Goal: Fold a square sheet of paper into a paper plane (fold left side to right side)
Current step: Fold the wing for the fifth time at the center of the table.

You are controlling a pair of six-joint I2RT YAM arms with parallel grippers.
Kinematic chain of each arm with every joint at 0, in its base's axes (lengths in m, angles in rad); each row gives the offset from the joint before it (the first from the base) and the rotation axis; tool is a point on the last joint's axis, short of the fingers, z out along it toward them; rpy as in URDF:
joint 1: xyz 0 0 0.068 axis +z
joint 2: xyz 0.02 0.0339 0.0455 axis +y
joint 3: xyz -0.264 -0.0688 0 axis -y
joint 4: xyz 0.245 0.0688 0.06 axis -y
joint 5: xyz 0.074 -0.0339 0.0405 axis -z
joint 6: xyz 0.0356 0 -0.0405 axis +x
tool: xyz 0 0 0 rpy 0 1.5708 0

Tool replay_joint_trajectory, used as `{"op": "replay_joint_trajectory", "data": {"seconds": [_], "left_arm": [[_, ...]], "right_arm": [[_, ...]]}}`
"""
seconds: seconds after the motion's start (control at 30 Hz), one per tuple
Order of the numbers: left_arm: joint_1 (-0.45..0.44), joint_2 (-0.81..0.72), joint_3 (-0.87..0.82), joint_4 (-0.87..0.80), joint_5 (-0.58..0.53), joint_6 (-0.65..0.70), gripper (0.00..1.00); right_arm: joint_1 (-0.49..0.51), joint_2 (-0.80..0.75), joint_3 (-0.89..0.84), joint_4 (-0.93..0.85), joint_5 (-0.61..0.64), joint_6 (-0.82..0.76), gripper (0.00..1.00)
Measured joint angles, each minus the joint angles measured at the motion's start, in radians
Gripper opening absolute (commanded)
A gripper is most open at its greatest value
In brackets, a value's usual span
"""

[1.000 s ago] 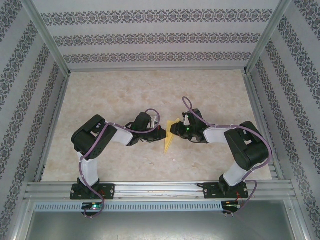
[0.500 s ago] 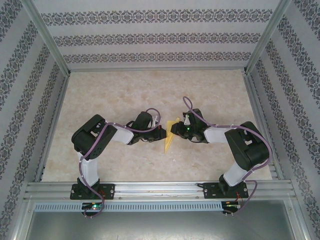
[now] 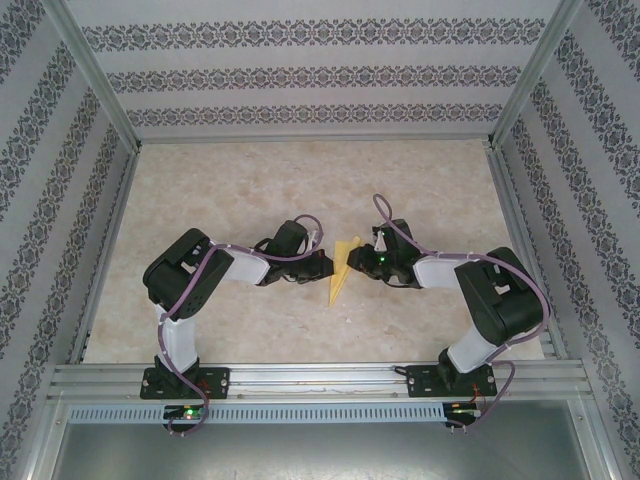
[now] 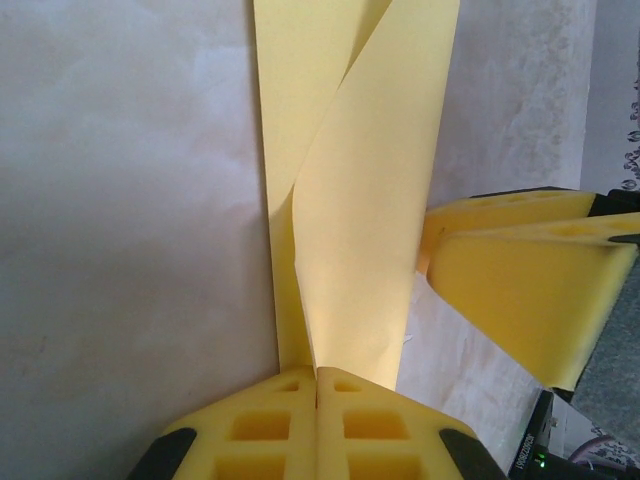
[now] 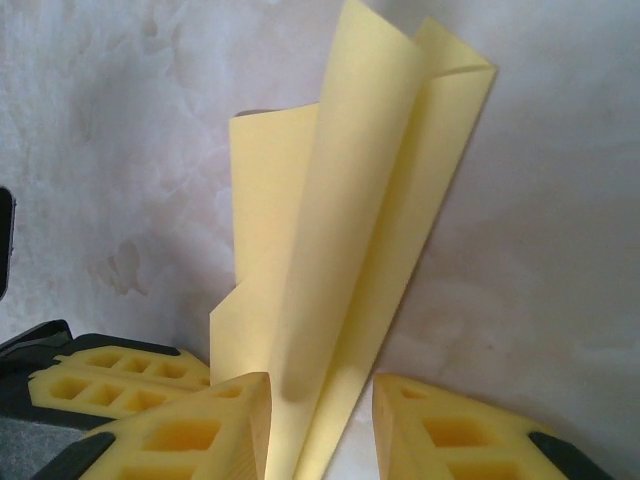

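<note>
Marbled beige table (image 3: 220, 190), striped wallpaper (image 3: 300, 75) (floral bands), paper plane (image 3: 340, 280) centred

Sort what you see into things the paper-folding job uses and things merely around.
In use: folded yellow paper; left gripper, shut on it; right gripper, open around it.
Merely around: table; patterned walls.

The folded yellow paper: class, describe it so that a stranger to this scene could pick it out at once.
Look at the middle of the pale marbled table. There, between the robot's left hand and right hand, sits a narrow folded sheet of yellow paper. It is the only thin, pointed thing there, tapering toward the arm bases.
</note>
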State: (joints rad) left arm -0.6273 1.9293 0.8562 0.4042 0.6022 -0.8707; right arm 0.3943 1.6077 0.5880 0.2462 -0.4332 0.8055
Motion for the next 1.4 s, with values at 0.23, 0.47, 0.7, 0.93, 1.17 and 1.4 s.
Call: {"op": "replay_joint_trajectory", "data": {"seconds": [0.23,0.47,0.7,0.93,1.17,1.4], "left_arm": [[-0.001,0.000,0.000,0.000,0.000,0.000,0.00],[-0.001,0.000,0.001,-0.001,0.000,0.000,0.01],[-0.001,0.000,0.001,-0.001,0.000,0.000,0.02],[-0.001,0.001,0.003,-0.003,0.000,0.000,0.05],[-0.001,0.002,0.008,-0.010,0.000,0.000,0.05],[-0.001,0.004,0.013,-0.020,0.000,0.000,0.04]], "right_arm": [[0.000,-0.077,-0.006,-0.020,-0.002,-0.007,0.28],[0.021,-0.055,0.051,-0.053,-0.001,-0.031,0.18],[0.056,0.024,0.136,-0.099,0.009,-0.058,0.17],[0.062,0.063,0.172,-0.162,0.045,-0.091,0.17],[0.062,0.067,0.178,-0.212,0.075,-0.110,0.17],[0.062,0.067,0.178,-0.220,0.085,-0.114,0.17]]}}
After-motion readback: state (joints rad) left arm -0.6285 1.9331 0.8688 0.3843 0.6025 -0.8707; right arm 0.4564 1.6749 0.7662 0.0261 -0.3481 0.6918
